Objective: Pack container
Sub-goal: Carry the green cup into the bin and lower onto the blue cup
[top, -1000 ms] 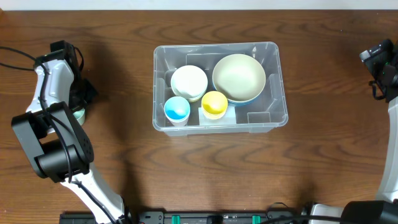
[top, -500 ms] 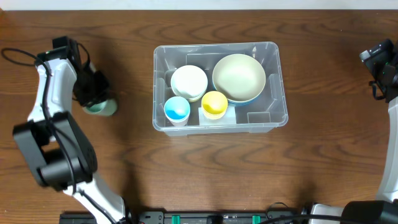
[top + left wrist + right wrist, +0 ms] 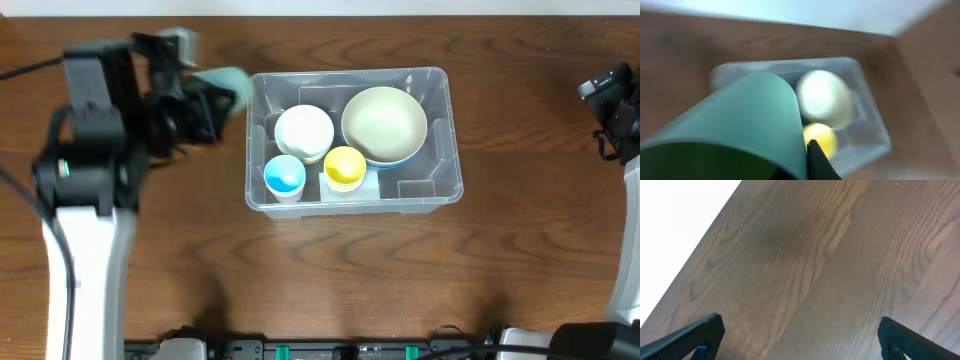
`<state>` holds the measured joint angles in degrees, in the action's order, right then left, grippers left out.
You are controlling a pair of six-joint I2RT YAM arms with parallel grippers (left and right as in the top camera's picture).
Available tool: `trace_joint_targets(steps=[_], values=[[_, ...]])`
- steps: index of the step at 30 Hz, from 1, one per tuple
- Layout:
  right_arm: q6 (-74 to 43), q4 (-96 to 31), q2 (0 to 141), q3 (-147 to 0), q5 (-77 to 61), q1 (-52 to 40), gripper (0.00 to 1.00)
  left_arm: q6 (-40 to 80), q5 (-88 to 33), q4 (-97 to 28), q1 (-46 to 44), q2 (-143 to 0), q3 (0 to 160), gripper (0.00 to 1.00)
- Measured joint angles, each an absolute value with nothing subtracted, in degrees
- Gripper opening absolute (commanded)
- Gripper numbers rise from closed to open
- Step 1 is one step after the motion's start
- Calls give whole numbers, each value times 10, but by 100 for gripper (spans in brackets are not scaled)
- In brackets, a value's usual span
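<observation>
The clear plastic container (image 3: 445, 190) sits at the table's middle. It holds a large cream bowl (image 3: 384, 124), a white bowl (image 3: 304, 131), a blue cup (image 3: 284, 176) and a yellow cup (image 3: 345, 166). My left gripper (image 3: 215, 100) is shut on a green cup (image 3: 228, 84), held in the air just left of the container's far left corner. In the left wrist view the green cup (image 3: 740, 125) fills the foreground, with the container (image 3: 875, 135) behind it. My right gripper (image 3: 797, 340) is open and empty over bare wood at the far right.
The right arm (image 3: 615, 110) stands at the table's right edge. The left arm's body (image 3: 90, 170) stands at the left side of the wooden table.
My left gripper has lifted the green cup off the table at the left and carried it up and right, to the container's far left corner. The right arm has not moved.
</observation>
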<state>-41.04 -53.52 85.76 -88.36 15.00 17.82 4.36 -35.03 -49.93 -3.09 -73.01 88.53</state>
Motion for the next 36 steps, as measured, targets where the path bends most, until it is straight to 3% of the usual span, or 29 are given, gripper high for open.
trace_joint_targets(steps=[5, 12, 25, 36], values=[[-410, -535, 858, -884, 150, 178, 99, -8, -320, -525, -155, -693, 886, 6], [-410, -535, 858, -884, 150, 178, 99, -43, -198, -578, -263, -773, 886, 6], [-410, -535, 858, -884, 150, 178, 99, -45, -96, -607, -275, -955, 886, 6], [-411, -535, 858, -884, 150, 178, 99, -21, -71, -630, -275, -990, 886, 6]])
